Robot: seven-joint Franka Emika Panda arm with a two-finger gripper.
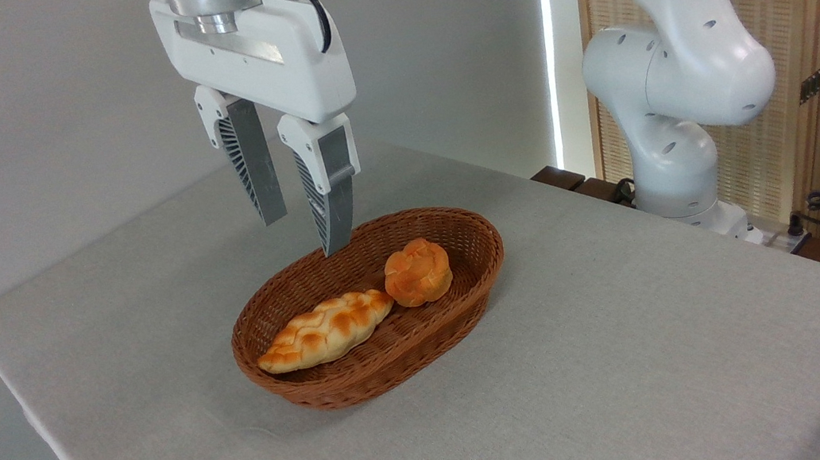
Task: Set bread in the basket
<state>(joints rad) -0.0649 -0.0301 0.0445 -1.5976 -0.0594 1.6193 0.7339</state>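
Table (637,358), covered in pale grey cloth, fills the lower field. The white robot arm (676,64) rises from its base at the far right edge of the table. Gripper (302,233) hangs above the rear left rim of the basket; its two ribbed grey fingers (329,193) point downward, parted by a moderate gap and holding nothing. Basket (466,286), oval brown wicker with low sides, sits near the table's centre. Inside it, a pale braided loaf (326,330) lies lengthwise toward the near left end. The bread (417,271), a round orange-golden knotted bun, rests inside the basket at the loaf's right tip, touching or just beside it.
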